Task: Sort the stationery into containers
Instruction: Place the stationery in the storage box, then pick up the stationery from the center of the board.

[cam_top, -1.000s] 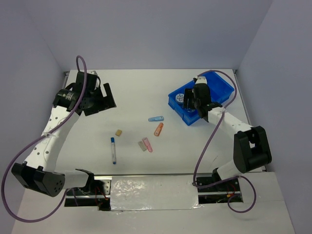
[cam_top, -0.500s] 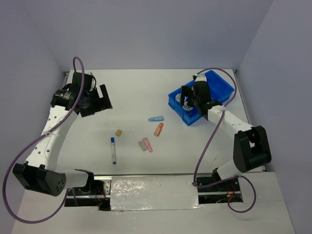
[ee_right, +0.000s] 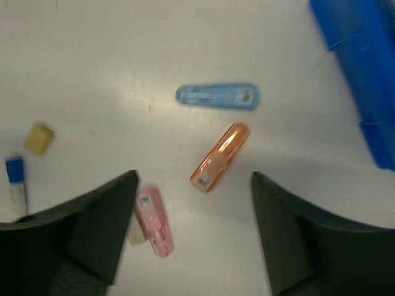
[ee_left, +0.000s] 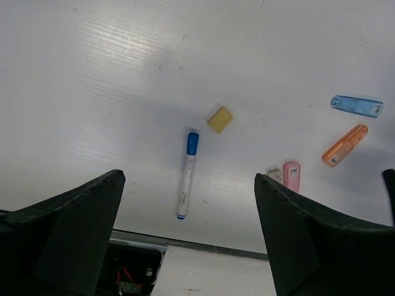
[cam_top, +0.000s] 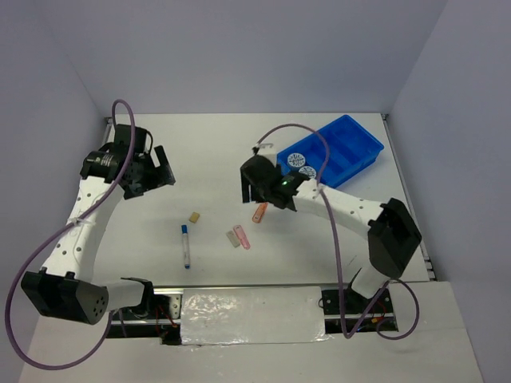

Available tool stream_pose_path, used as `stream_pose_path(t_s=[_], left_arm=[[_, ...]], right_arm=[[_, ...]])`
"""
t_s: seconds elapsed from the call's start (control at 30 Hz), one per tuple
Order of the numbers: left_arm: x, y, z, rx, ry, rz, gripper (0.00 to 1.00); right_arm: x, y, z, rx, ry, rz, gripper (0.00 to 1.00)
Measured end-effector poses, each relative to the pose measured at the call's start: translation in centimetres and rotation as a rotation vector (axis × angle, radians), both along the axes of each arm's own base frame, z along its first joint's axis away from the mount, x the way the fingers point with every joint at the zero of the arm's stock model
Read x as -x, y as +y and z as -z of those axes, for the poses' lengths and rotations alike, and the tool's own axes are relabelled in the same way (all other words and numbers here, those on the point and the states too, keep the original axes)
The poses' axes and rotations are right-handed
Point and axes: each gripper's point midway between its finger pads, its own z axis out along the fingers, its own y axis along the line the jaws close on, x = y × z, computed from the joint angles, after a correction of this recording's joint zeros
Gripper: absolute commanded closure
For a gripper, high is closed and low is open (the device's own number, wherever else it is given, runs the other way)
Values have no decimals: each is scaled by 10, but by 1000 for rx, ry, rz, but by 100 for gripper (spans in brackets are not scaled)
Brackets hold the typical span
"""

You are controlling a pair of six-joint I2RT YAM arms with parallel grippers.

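The bright blue tray [cam_top: 345, 148] stands at the back right with two round white-faced boxes [cam_top: 301, 165] in its near end. My right gripper [cam_top: 257, 191] is open and empty. It hovers over the blue piece [ee_right: 216, 96] and the orange piece [ee_right: 219, 157]. The pink piece [ee_right: 154, 222] and the grey piece [ee_right: 134, 229] lie side by side nearer the front. The tan eraser [cam_top: 194, 216] and the blue-white pen [cam_top: 186, 245] lie to the left. My left gripper [cam_top: 153, 170] is open and empty, high above the table's left side. The pen [ee_left: 187, 176] shows between its fingers.
The tray's edge [ee_right: 361, 80] shows at the right of the right wrist view. The table's front edge and metal rail [ee_left: 203, 243] lie just beyond the pen. Grey walls close the table at the back and both sides.
My right gripper has left the tray and swung left and forward over the slim pieces; both round boxes now show in the tray. My left gripper has drifted slightly left.
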Motion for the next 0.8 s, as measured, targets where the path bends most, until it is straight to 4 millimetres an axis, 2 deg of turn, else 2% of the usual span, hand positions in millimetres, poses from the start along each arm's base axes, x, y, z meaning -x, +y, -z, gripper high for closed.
stream_pose_path(t_s=[0.13, 0.27, 0.4, 0.53, 0.8], left_arm=[[11, 2, 6, -4, 12, 2, 1], [21, 3, 12, -5, 20, 4, 1], [28, 3, 17, -6, 33, 8, 1], [29, 3, 19, -12, 40, 24, 1], [30, 4, 19, -17, 42, 32, 1]], right_arm=[[47, 51, 40, 22, 98, -196, 44], [82, 79, 70, 57, 183, -353, 47], [94, 87, 95, 94, 252, -413, 46], [98, 92, 110, 114, 292, -433, 47], [106, 103, 114, 116, 309, -467, 48]])
